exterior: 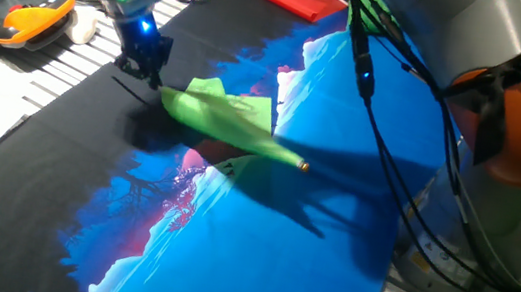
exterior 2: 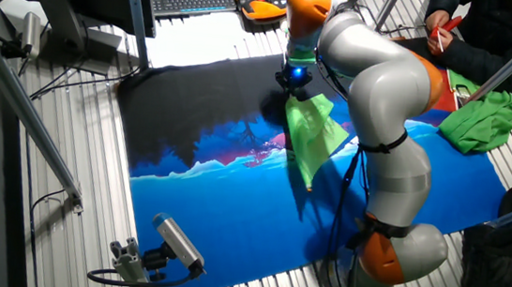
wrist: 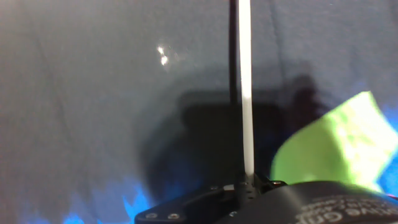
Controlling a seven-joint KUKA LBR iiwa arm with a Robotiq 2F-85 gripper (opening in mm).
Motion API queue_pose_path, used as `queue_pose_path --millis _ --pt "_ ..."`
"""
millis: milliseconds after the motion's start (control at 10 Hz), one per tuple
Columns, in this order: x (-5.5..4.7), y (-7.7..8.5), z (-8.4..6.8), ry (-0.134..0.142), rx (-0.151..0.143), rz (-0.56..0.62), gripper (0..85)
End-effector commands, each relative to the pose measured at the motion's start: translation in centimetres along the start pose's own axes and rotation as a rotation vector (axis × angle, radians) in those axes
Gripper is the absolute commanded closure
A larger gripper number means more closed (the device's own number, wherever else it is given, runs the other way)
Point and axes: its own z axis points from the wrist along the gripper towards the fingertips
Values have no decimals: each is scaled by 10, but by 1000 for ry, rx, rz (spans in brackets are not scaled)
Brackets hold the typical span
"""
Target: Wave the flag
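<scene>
Here the jaws grip the flag; lettering unreadable.

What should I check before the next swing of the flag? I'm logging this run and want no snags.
1. Grip: the gripper is shut on the flag, with the white stick clamped between its jaws in the hand view: ok.
2. Flag off the table: in the two fixed views it is lifted, with its shadow on the printed cloth below: ok.
3. Gold knob on the stick's end: ok.
4. Fabric free of the arm's cables: the fixed views do not settle it: cannot tell.
5. Red folded cloth apart from the flag: ok.
</scene>
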Motion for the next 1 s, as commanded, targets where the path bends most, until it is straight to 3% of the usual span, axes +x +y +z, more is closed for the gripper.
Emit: queue_pose_path --millis 0,100,200,400,500,700,900 --pt "7 -7 -35 2 23 -14 850" --pt "10 -10 -41 3 61 -13 850" --pt "14 -11 -45 11 64 51 850" --pt "21 -16 -51 47 -108 248 850" --pt "22 -21 -54 56 -137 306 850" --pt "24 -28 -57 53 -267 510 850" --pt "27 -33 -60 10 -287 640 850"
